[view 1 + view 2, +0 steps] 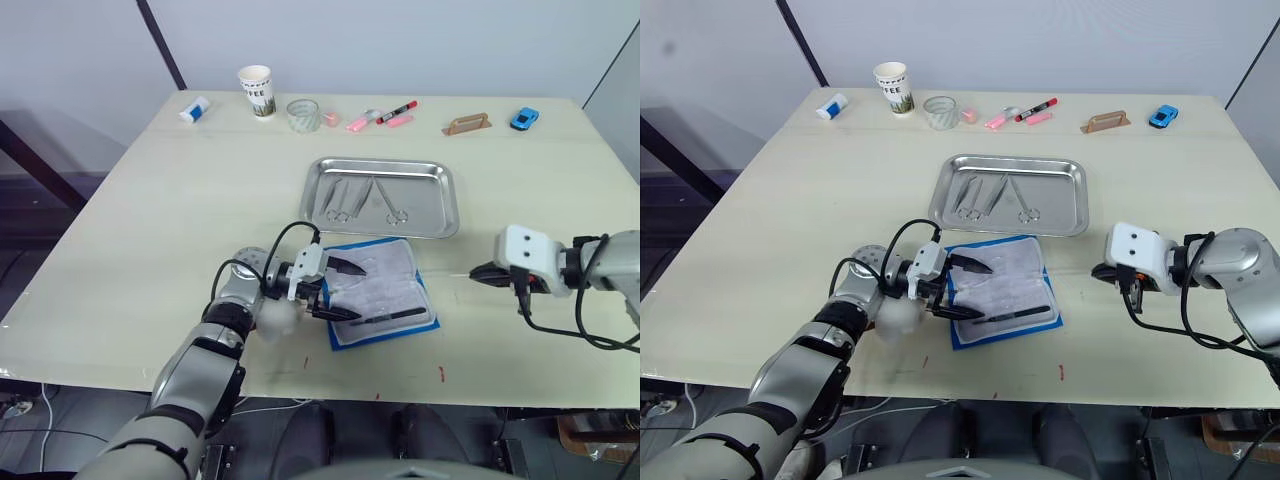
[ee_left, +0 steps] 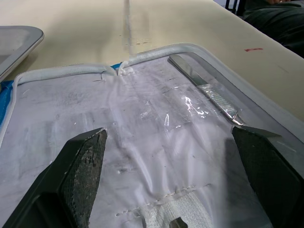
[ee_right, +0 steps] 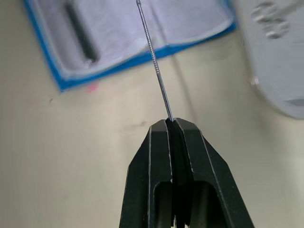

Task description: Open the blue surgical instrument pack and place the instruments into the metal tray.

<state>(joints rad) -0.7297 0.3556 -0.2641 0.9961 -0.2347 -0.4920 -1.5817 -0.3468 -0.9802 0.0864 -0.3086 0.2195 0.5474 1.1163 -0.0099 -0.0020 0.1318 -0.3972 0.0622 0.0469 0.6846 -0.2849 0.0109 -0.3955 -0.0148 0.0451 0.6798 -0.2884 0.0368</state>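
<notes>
Lying open near the shiny steel metal tray [image 1: 445, 205], blue surgical instrument pack [image 1: 383, 296] shows quilted pale lining | left end effector [image 1: 338, 290] spread over it, slim flat instrument [image 2: 209, 91] beside one finger | right end effector [image 3: 171, 124] clamped on thin ridged probe [image 3: 154, 66] | scissors [image 1: 392, 203] in tray

- A paper cup [image 1: 256, 90] is set upright at the worktop's [image 1: 150, 230] far edge.
- A clear glass [image 1: 302, 115] is placed just beside it.
- Pink and red marker pens [image 1: 385, 116] are laid nearby.
- A blue toy car [image 1: 524, 119] is parked far right.
</notes>
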